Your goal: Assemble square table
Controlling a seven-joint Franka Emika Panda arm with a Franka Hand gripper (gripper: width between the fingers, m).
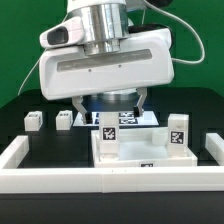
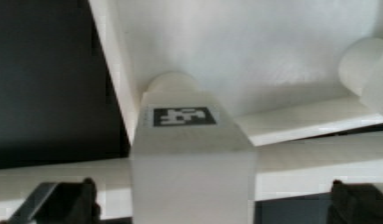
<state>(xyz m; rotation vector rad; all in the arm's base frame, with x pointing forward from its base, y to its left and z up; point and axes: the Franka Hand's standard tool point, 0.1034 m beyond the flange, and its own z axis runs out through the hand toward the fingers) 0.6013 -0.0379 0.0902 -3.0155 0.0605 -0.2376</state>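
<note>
The square top (image 1: 128, 152) lies rim-up on the dark worktop (image 1: 15, 112), just behind the white border wall (image 1: 110, 182). In the wrist view a tagged leg (image 2: 188, 150) stands against the top, and the hand (image 2: 209, 200) straddles it, fingers spread with a gap on each side and gripping nothing.

The risk, as I judge it, is an off-centre close. One finger would meet the leg first and tip or twist it, or nudge the rounded white part (image 2: 369, 80) close by.

Count: one top and four legs that I can make out — two at the top, and a left leg (image 1: 33, 120) and its neighbour leg (image 1: 64, 118) lying apart.
</note>
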